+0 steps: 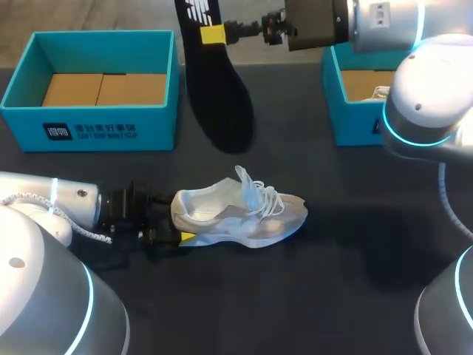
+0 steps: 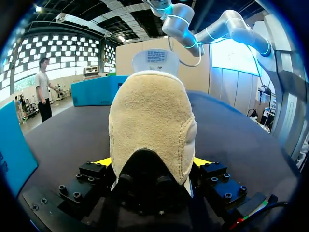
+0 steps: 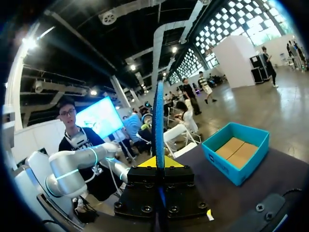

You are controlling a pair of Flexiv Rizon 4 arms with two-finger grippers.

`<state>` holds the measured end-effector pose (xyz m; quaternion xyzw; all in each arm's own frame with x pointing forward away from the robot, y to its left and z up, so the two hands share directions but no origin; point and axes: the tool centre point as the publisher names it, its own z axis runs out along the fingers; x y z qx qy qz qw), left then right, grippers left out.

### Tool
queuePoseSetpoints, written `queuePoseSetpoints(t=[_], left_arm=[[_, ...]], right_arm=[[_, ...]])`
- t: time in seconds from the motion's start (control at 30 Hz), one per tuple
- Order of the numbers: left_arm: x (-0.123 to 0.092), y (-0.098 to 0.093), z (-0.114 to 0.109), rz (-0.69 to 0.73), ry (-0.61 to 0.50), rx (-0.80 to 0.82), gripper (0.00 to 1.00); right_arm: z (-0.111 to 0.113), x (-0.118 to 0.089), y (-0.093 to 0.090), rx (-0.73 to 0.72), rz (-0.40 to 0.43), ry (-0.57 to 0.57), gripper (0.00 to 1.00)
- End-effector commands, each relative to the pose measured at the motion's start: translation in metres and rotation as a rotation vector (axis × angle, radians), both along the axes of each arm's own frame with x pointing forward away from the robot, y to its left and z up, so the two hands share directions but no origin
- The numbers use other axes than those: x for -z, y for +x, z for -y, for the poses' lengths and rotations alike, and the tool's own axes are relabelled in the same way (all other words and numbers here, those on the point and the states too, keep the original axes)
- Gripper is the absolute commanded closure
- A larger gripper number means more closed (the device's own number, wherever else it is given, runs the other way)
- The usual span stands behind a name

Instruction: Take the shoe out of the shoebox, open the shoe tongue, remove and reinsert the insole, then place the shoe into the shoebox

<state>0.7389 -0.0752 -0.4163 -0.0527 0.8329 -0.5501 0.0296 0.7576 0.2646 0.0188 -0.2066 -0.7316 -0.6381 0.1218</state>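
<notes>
Gripping shoe point(image 1: 244, 214): your left tool point(image 1: 176, 225), at its heel on the bench point(image 1: 332, 281).
Gripping insole point(image 1: 222, 103): your right tool point(image 1: 214, 33), aloft.

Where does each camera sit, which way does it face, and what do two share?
Head view: above and behind, looking down on the dark table; both arms show.
Left wrist view: looks along the left gripper, shut on the white lace-up sneaker, seen heel-on.
Right wrist view: looks along the right gripper, shut on the black foam insole.
Shared: head and left wrist show the sneaker.
</notes>
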Motion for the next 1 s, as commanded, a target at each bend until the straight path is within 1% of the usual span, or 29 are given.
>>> queuePoseSetpoints(t=[0.03,0.37,0.43,0.53,0.6,0.67,0.83,0.87,1.0], left_arm=[[-0.001,-0.001,0.000,0.001,0.001,-0.001,1.00],[-0.001,-0.001,0.000,0.001,0.001,-0.001,1.00],[-0.001,-0.001,0.000,0.001,0.001,-0.001,1.00],[-0.001,-0.001,0.000,0.001,0.001,-0.001,1.00],[-0.001,-0.001,0.000,0.001,0.001,-0.001,1.00],[-0.001,-0.001,0.000,0.001,0.001,-0.001,1.00],[-0.001,-0.001,0.000,0.001,0.001,-0.001,1.00],[-0.001,-0.001,0.000,0.001,0.001,-0.001,1.00],[-0.001,-0.001,0.000,0.001,0.001,-0.001,1.00]], right_arm=[[0.007,0.001,-0.007,0.010,-0.001,0.003,1.00],[0.007,0.001,-0.007,0.010,-0.001,0.003,1.00],[0.019,0.003,-0.005,0.000,-0.031,0.026,1.00],[0.039,0.002,-0.005,-0.007,-0.069,0.029,1.00],[0.054,0.000,-0.005,-0.012,-0.085,0.018,1.00],[0.063,-0.002,-0.006,-0.005,-0.093,0.001,1.00],[0.091,-0.009,-0.015,0.036,-0.107,-0.017,1.00],[0.096,-0.010,-0.018,0.046,-0.111,-0.004,1.00],[0.110,-0.017,-0.029,0.085,-0.117,-0.002,1.00]])
